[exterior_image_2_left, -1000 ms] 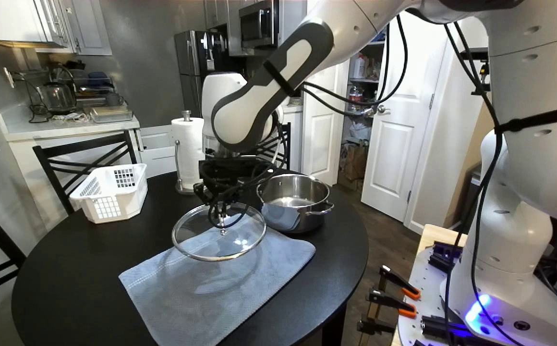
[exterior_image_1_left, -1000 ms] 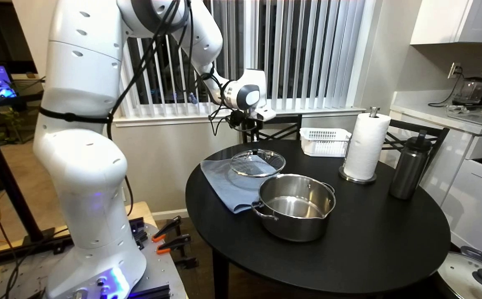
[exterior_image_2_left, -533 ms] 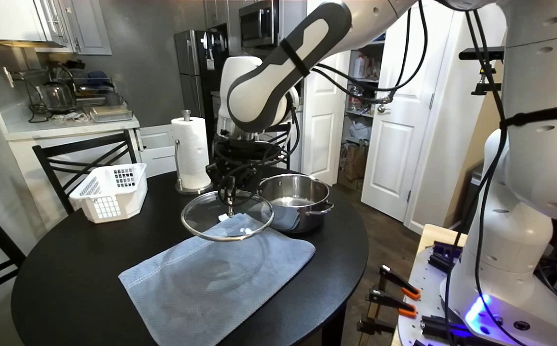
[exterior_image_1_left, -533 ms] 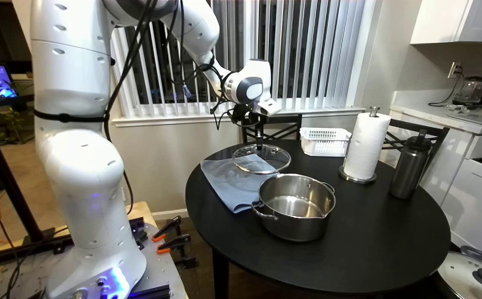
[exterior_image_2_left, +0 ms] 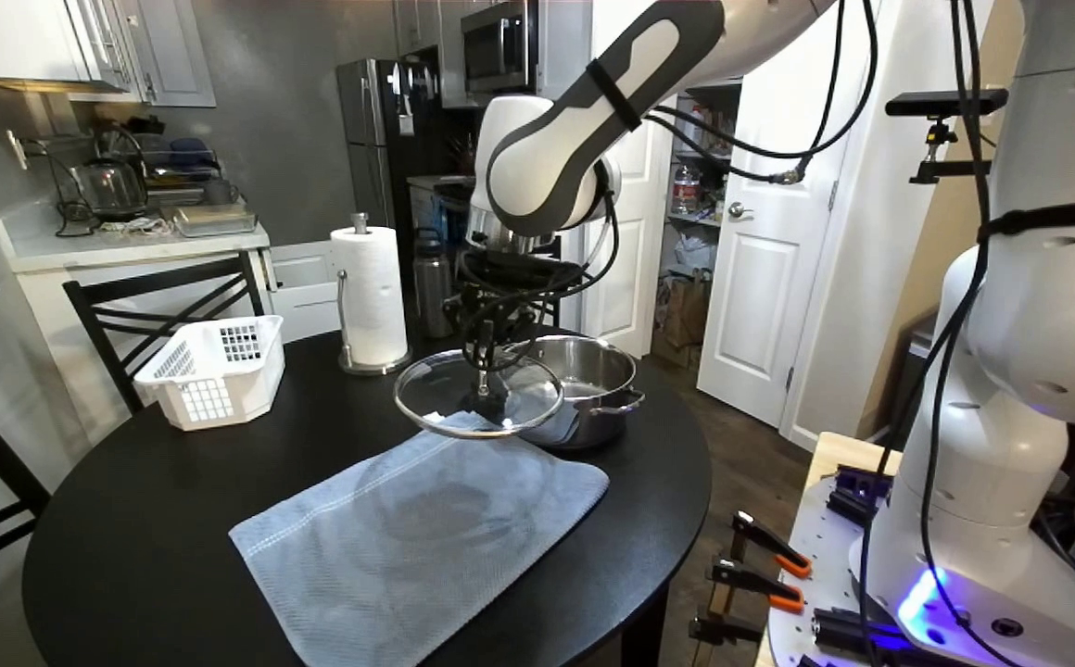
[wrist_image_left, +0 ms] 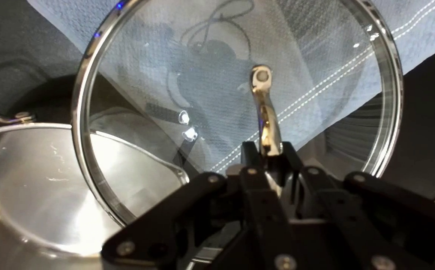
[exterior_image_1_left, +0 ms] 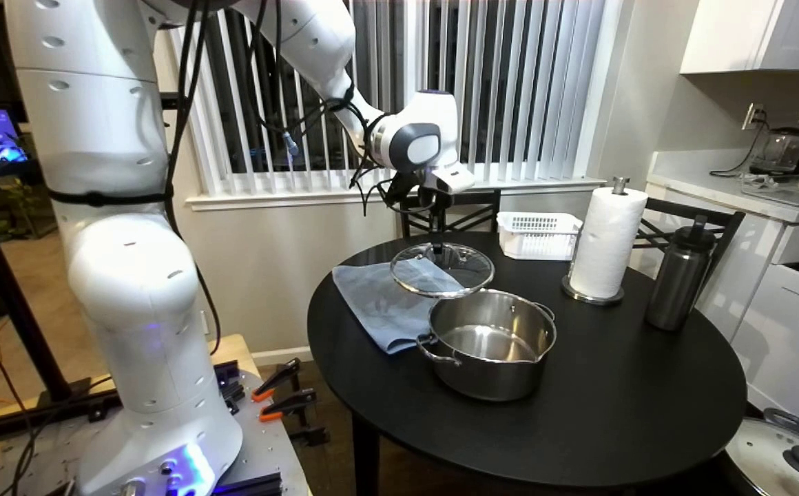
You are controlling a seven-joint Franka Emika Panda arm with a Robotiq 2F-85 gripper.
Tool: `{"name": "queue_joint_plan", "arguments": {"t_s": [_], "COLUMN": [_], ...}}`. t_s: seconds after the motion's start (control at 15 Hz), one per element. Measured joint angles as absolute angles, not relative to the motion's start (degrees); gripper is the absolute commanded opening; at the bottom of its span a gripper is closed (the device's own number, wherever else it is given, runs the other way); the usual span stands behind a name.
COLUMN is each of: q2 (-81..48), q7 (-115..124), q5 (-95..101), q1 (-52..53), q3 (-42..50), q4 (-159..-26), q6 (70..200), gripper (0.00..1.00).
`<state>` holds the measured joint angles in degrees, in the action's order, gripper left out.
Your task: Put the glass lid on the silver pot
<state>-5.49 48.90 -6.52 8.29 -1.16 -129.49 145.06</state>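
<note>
The glass lid (exterior_image_1_left: pixel 419 277) hangs in the air in both exterior views (exterior_image_2_left: pixel 537 394), roughly level. My gripper (wrist_image_left: pixel 272 150) is shut on the lid's curved metal handle, seen in the wrist view. The gripper also shows above the lid in both exterior views (exterior_image_1_left: pixel 438 246) (exterior_image_2_left: pixel 483 363). The silver pot (exterior_image_1_left: pixel 492 375) stands uncovered on the table, with its bright inside visible. In the wrist view the pot (wrist_image_left: pixel 52 183) lies at lower left, and the lid's rim overlaps part of the pot's opening from this viewpoint. The lid is above the blue cloth and beside the pot.
A blue-grey cloth (exterior_image_2_left: pixel 408 547) lies on the round black table (exterior_image_1_left: pixel 620 413). A white basket (exterior_image_1_left: pixel 538 235), a paper towel roll (exterior_image_1_left: pixel 606 241) and a dark metal bottle (exterior_image_1_left: pixel 680 279) stand toward the table's far side. Another lid (exterior_image_1_left: pixel 785 451) is below the table's edge.
My gripper has carried the lid off the middle of the cloth toward the pot, rightward in both exterior views. The pot and cloth have not moved.
</note>
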Motion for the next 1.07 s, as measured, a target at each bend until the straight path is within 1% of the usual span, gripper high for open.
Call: {"name": "queue_joint_plan", "arguments": {"t_s": [0.47,0.67,1.07], "q2": [-3.6,-3.6,-3.55], "q7": [50.56,55.71,67.65], "q5": [-10.56,-7.23,0.52], "q1": [3.0,1.46,0.92], "q3": [1.76,3.79,5.41], "q4": [-133.93,-135.22,-135.42], "q6": [148.81,150.92,150.69], "gripper": [0.07,0.07,0.07]}}
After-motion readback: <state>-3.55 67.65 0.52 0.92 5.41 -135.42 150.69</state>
